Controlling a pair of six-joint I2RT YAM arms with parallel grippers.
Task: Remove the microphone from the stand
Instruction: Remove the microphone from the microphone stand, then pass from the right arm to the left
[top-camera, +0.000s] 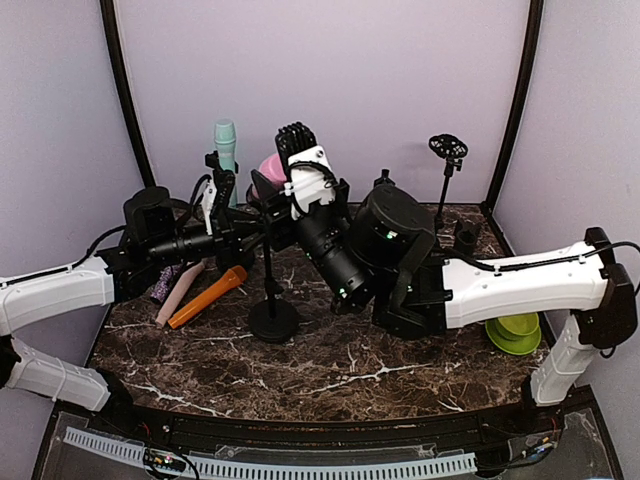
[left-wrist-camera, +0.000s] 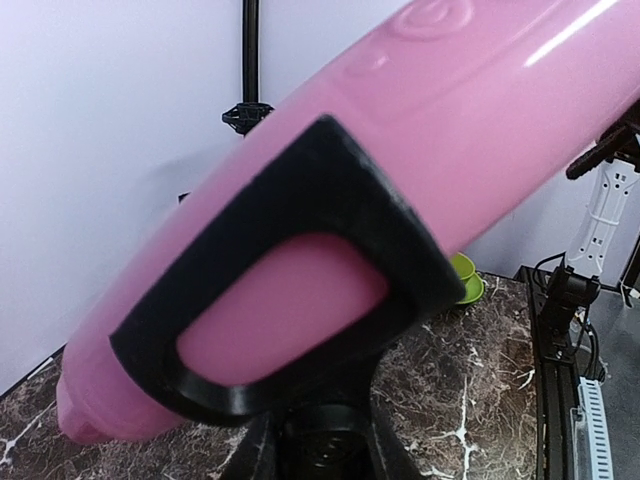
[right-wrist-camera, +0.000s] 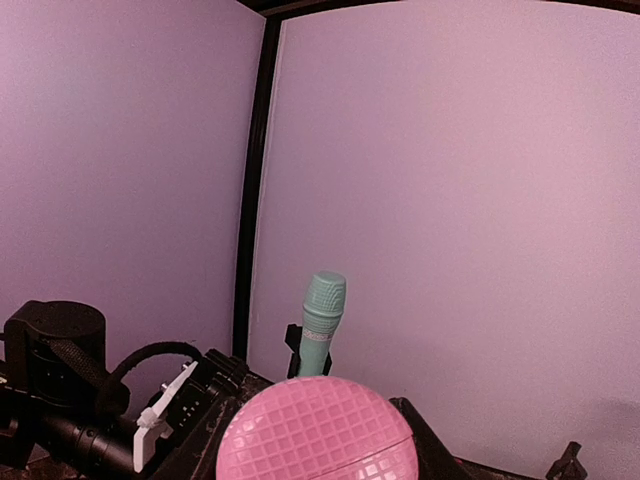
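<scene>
We see the pink microphone (left-wrist-camera: 400, 130) sitting in the black clip (left-wrist-camera: 410, 255) of the stand (top-camera: 272, 300) on the table (top-camera: 330, 370), so the job is not done yet. It has to be pulled out. Our right tool (top-camera: 296, 145) and left tool (top-camera: 222, 185) are close by it. The right one is most likely holding it, because its fingers are closed on it. We cannot tell if the left one is open or holding it.
</scene>
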